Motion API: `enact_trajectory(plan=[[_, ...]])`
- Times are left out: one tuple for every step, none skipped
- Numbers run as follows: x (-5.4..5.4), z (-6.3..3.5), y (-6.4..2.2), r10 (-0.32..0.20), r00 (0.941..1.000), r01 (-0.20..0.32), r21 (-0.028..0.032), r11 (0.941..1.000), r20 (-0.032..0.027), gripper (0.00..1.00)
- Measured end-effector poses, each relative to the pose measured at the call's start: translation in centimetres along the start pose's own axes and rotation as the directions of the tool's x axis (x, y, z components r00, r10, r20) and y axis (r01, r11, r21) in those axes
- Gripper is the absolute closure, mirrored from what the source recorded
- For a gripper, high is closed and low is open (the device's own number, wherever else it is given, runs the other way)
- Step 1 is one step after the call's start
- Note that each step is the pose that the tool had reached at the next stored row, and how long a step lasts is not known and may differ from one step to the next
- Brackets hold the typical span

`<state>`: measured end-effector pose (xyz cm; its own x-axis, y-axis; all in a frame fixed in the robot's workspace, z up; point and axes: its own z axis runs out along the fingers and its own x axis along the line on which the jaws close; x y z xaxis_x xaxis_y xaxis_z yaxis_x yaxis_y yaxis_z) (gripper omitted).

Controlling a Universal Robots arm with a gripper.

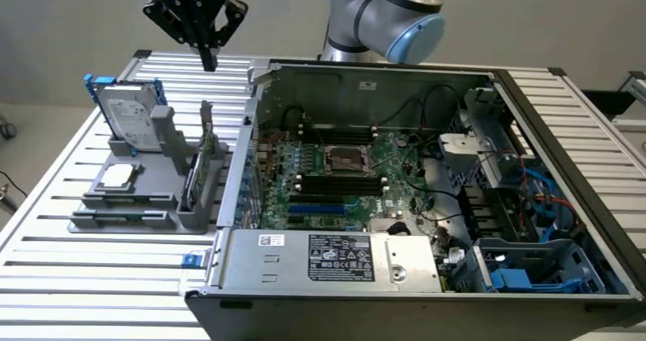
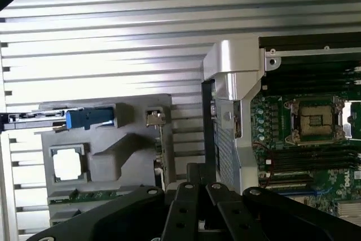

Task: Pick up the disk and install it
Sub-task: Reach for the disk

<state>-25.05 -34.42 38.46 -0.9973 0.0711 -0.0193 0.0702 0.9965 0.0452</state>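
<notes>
Over the far edge of the slatted metal table (image 1: 60, 227) | black gripper (image 1: 209, 60) closed together, holding nothing | flat silver-grey disk with blue frame (image 1: 131, 118) stands upright in grey holder (image 1: 141, 209) near far corner, apart from gripper | risk: closed gripper could bump disk and tip it

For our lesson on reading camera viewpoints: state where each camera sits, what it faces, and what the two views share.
Exterior view: raised off the table, looking down on the open computer case and grey holder; arm and shut fingers show.
Wrist view: on the wrist, looking down at the holder; fingers show.
Shared: the disk, processor chip, CPU socket.
</notes>
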Motion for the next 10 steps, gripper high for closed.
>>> enact_trajectory(plan=[[0.5, 0.08, 0.16, 0.000, 1.0000, 0.000, 0.0002, 1.0000, 0.0000, 0.89], [1.0, 0.17, 0.33, 0.000, 1.0000, 0.000, 0.0003, 1.0000, 0.0000, 0.89], [1.4, 0.27, 0.49, 0.000, 1.0000, 0.000, 0.0006, 1.0000, 0.0000, 0.89], [1.9, 0.36, 0.64, 0.000, 1.0000, 0.000, 0.0009, 1.0000, 0.0000, 0.89], [2.4, 0.46, 0.80, 0.000, 1.0000, 0.000, 0.0012, 1.0000, -0.0001, 0.89], [2.8, 0.56, 0.96, 0.000, 1.0000, 0.000, 0.0016, 1.0000, -0.0001, 0.89], [3.3, 0.67, 1.12, 0.000, 1.0000, 0.000, 0.0018, 1.0000, 0.0000, 0.89], [3.7, 0.77, 1.28, 0.000, 1.0000, 0.000, 0.0022, 1.0000, 0.0000, 0.89], [4.2, 0.88, 1.46, 0.000, 1.0000, 0.000, 0.0027, 1.0000, 0.0000, 0.89], [4.7, 0.99, 1.63, 0.000, 1.0000, 0.000, 0.0030, 1.0000, 0.0001, 0.89]])
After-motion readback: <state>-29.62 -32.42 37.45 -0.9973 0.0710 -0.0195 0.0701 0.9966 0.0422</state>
